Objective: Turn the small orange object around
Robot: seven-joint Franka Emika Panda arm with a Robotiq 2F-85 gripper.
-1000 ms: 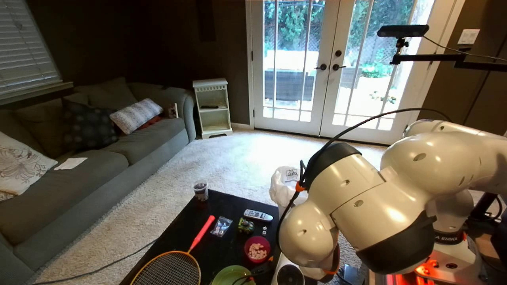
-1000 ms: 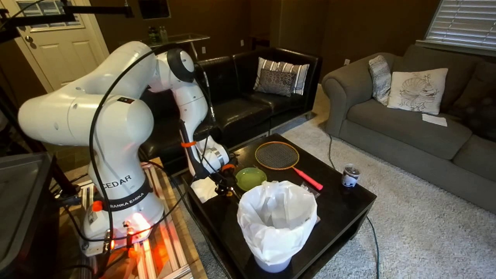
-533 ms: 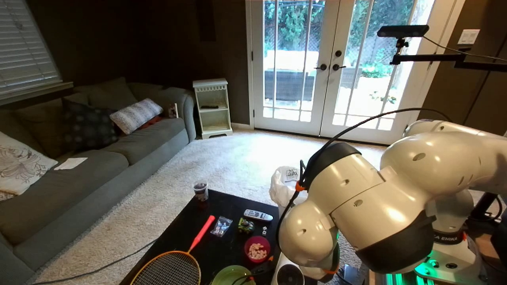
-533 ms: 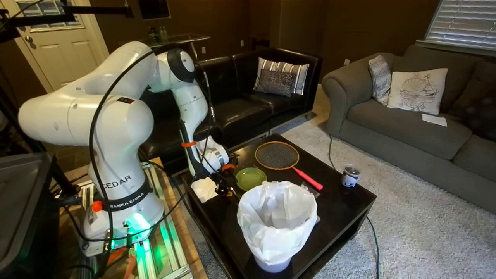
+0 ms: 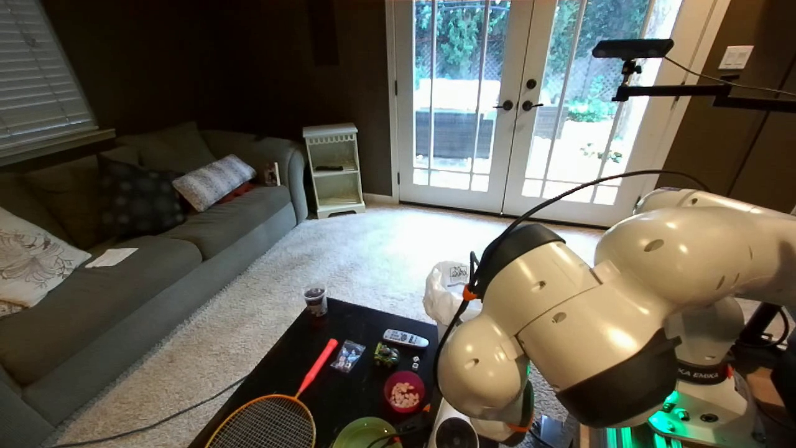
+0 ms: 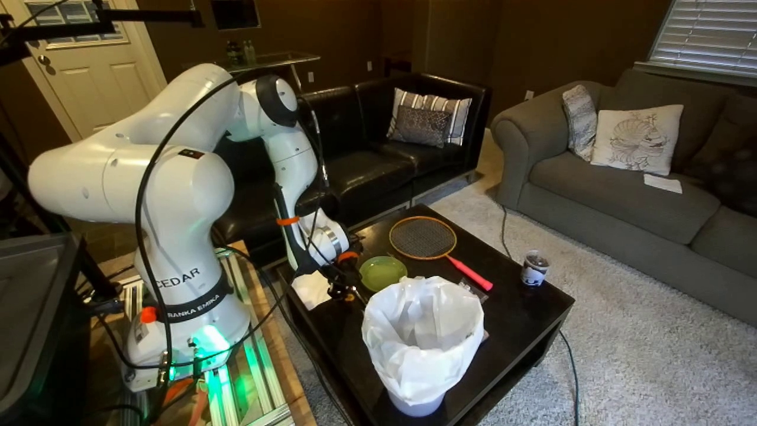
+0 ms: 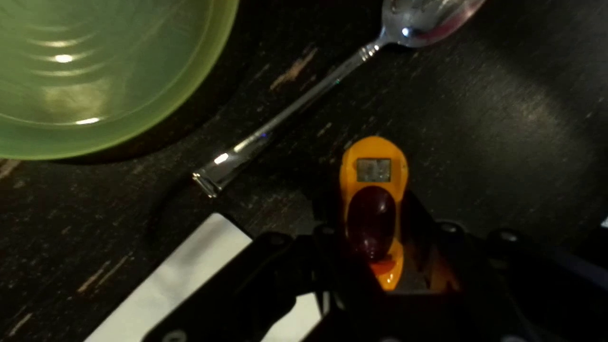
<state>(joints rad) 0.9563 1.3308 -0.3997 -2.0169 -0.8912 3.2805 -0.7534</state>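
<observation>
Clasping the orange object from both sides in the narrowly closed hand, at or barely above the worktop, hard to say which, with the object's long axis roughly square to the closing direction, probably calling for a swivel about the grip.

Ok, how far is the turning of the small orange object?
Done, it seems: the grasp, as the gripper is shut on the small orange object.
In hand, presumably: the turn; its grey window shows past the jaws, but how complete the turn is, I cannot tell.
Left: likely the release, the jaws being closed.
</observation>
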